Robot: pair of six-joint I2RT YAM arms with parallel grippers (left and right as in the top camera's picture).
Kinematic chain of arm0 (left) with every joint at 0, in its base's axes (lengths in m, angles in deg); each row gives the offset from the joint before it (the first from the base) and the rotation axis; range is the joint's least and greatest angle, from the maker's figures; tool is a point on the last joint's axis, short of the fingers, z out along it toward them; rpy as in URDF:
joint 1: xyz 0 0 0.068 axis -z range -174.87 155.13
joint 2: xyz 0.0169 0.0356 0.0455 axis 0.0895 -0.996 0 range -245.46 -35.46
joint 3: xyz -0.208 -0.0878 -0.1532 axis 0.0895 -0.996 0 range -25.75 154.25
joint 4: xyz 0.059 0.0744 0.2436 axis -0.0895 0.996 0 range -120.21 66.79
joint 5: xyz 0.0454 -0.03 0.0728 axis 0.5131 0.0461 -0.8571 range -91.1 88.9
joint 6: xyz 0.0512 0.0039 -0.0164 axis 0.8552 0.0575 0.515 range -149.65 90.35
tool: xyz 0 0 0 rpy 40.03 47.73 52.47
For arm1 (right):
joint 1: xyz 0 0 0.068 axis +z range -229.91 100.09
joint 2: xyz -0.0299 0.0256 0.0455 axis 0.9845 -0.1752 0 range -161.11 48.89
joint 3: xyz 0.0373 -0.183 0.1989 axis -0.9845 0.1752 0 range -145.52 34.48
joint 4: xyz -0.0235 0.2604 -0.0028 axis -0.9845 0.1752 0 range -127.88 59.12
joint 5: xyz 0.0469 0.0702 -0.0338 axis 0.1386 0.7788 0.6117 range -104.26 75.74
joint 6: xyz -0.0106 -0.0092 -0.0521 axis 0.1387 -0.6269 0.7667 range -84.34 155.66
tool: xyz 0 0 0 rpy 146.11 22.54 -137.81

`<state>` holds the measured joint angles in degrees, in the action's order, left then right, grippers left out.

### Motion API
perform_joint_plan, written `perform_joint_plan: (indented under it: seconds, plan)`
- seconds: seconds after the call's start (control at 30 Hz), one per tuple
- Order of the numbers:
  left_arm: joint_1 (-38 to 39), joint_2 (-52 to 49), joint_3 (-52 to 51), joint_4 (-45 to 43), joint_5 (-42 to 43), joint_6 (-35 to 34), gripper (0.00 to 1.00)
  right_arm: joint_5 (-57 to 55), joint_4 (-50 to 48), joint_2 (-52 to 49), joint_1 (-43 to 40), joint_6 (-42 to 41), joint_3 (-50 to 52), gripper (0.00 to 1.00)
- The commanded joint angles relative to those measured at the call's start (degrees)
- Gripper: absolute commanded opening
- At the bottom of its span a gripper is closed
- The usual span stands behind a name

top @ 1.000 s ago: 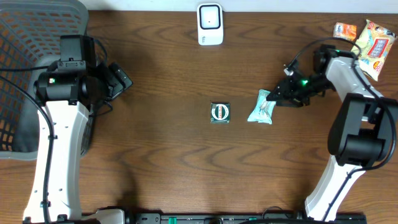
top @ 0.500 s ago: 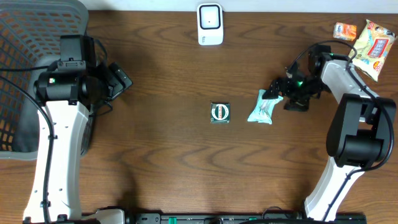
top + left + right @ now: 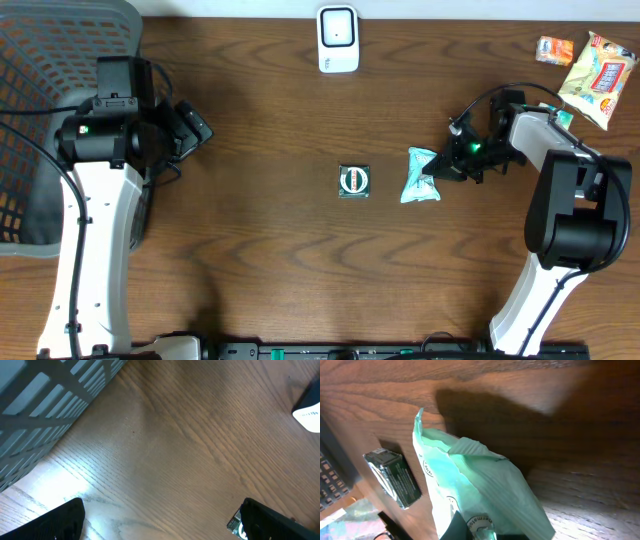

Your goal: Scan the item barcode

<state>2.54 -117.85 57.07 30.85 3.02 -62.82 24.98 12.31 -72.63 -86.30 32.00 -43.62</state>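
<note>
Currently the right end effector is shut tight, pinching the right edge of the mint-green crinkled foil pouch. The pouch sits right of centre on the brown wooden tabletop, just right of a small dark-green square packet. The left end effector is wide open w/ nothing in it, at left beside the grey mesh basket. A white barcode scanner stands at the far edge, centre, well apart from the pouch.

The overhead view is evenly lit and sharp, with only soft shadows. In the left wrist view, glare whitens the table at lower left. In the right wrist view, a deep shadow lies behind the green packet, which looks close and slightly soft.
</note>
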Motion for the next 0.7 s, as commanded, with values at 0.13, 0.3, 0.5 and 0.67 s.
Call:
perform_joint_plan:
  seconds: [0.13,0.3,0.5,0.67]
  plan:
    - [-0.3,0.0,-0.1,0.0,-0.7,-0.1,0.98,6.6,2.2,0.1,0.9,1.6,-4.1,0.01]
    - [-0.3,0.0,-0.1,0.0,-0.7,0.0,0.98,0.2,3.2,4.6,1.9,1.3,-6.7,0.01]
    - [-0.3,0.0,-0.1,0.0,-0.7,-0.1,0.98,-35.0,3.7,11.6,6.9,-7.8,-6.9,0.01]
    - [-0.3,0.0,-0.1,0.0,-0.7,-0.1,0.98,-66.8,5.6,12.4,14.4,-15.9,-6.8,0.01]
